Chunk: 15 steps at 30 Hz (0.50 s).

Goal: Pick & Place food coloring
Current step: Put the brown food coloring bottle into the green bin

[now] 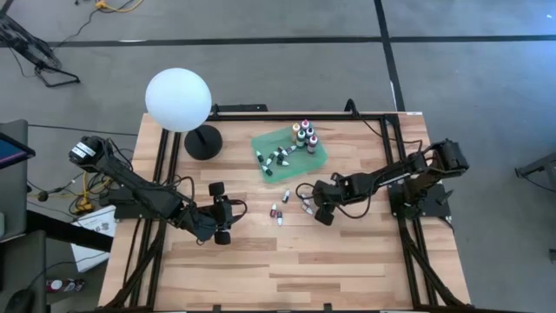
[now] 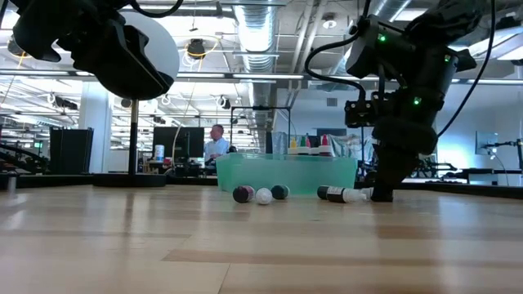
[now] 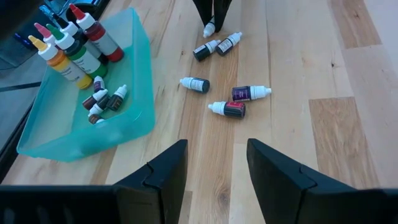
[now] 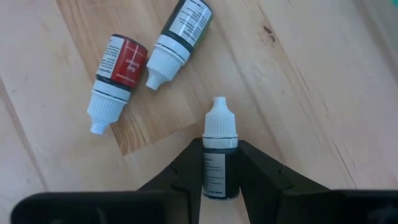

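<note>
Looking down from above, you see the right tool (image 1: 323,214) low on the bench (image 1: 347,269) beside loose droppers, near the green tray (image 1: 317,157); the left tool (image 1: 221,213) waits, fingers spread. Its wrist view shows the right tool clamped across a dark dropper bottle (image 4: 218,158) at mid-body: light, rigid, probably slippery, so hold below the white cap.

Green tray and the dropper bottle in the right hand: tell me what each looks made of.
Green tray: likely thin translucent plastic, smooth; the bottles inside show dimly through its wall in the low view.
Dropper bottle: probably plastic, with a matte white ribbed cap and a printed paper-like label; the right hand is shut on it.
</note>
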Available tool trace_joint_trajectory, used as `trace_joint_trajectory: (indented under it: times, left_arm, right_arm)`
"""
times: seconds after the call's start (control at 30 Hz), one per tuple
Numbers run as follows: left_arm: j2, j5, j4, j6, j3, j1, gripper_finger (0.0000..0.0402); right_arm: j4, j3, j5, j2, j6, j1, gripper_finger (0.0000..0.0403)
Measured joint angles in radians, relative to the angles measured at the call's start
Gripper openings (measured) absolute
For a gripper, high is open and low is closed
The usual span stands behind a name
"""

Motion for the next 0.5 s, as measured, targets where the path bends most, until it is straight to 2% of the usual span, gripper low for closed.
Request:
trace_joint_trajectory:
  times: [0.5]
  left_arm:
    - [0.0,0.0,0.0,0.0,0.0,0.0,0.016]
  right_arm:
    - [0.001,0.005,0.004,0.001,-0.081,0.001,0.0077]
